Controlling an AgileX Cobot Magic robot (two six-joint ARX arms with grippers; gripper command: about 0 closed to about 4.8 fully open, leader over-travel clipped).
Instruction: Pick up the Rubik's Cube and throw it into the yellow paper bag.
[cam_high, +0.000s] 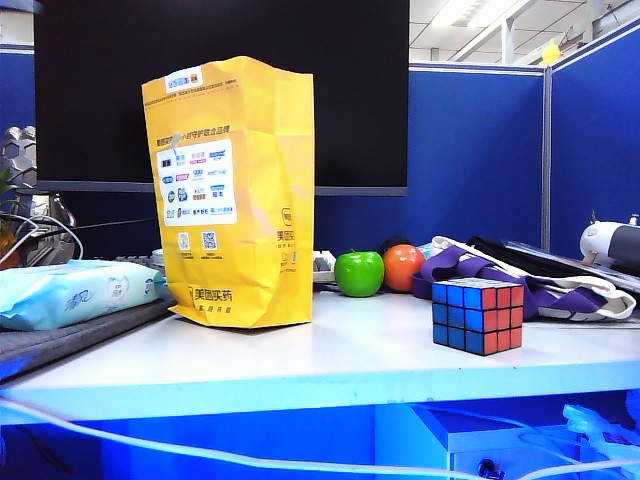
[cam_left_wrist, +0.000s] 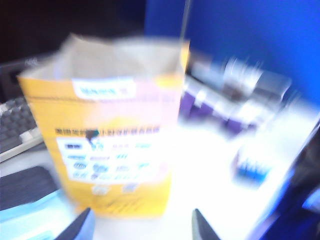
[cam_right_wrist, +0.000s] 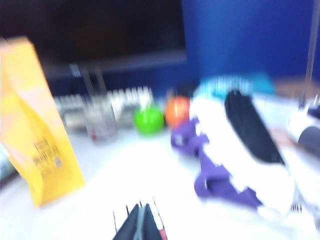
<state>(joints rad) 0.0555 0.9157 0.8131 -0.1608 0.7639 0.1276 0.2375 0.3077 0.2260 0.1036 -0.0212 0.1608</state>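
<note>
Rubik's Cube, small, blue and red faces with black grid, sits on the white table at lower right of the exterior view, well apart from the tall yellow paper bag standing upright left of centre (top open). Left gripper faces the bag, jaws apart and empty. Right gripper jaws closed, empty.

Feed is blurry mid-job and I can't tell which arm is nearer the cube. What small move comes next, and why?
Probably open the right end effector and move it toward the Rubik's Cube. The left one's fingers are apart and empty, facing the yellow paper bag, with the cube off to one side, untouched on the table. The right end effector is shut, and its view shows the cube right by the fingertips.
</note>
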